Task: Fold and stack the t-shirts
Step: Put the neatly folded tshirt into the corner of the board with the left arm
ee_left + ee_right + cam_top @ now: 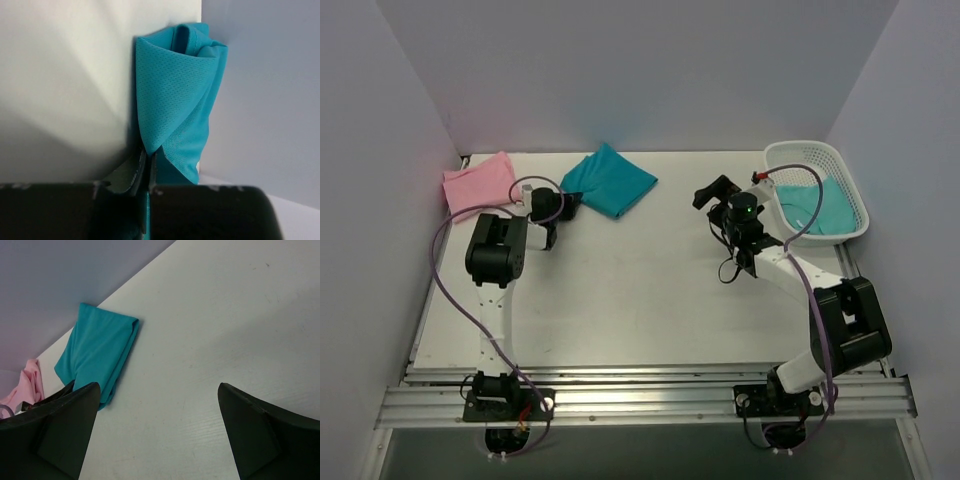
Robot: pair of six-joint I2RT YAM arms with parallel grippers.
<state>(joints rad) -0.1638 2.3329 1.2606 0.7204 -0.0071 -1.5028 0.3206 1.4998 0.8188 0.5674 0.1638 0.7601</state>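
**Left claw (147,172) pinches teal shirt (610,180)**

The left claw is closed on a corner of the folded teal shirt, which lies on the white surface (640,290) near the back wall (640,70). The right claw (157,390) hangs wide open above mid-surface. A pink shirt (478,182) sits in the far-left corner. A basket (810,148) at the far right holds teal cloth (825,212). Pale walls close three sides.

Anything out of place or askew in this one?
The folded teal t-shirt lies diagonal to the table edges, apart from the pink t-shirt, its corner pinched by the left gripper. Nothing looks spilled or damaged.
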